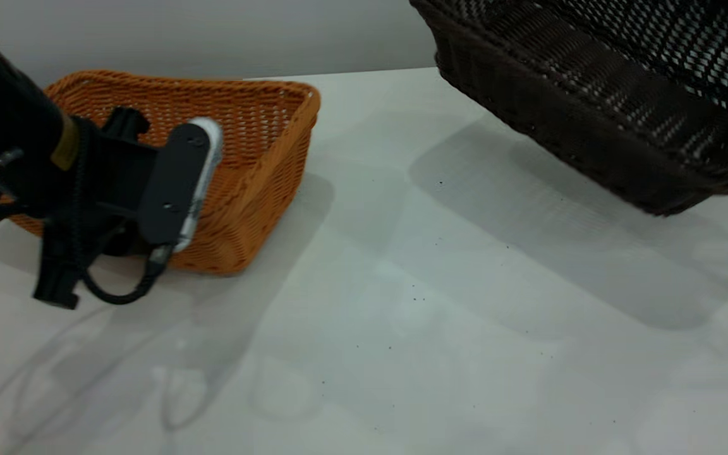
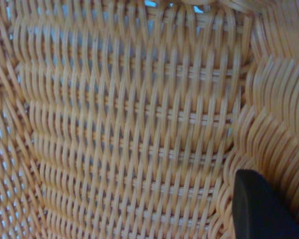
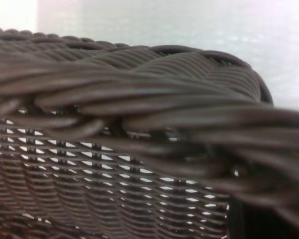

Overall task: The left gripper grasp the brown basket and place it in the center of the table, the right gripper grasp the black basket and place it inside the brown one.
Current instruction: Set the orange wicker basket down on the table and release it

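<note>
The brown basket rests on the white table at the left. My left gripper is low at its near rim. In the left wrist view orange weave fills the picture and one black finger lies against the braided rim; the other finger is hidden. The black basket hangs tilted above the table at the upper right, with its shadow below it. In the right wrist view its braided rim is very close, and my right gripper is shut on it. The exterior view does not show that gripper.
The left arm's black camera module with a white edge and looped cables hang in front of the brown basket. A bare stretch of table lies between the two baskets. A pale wall runs behind the table's far edge.
</note>
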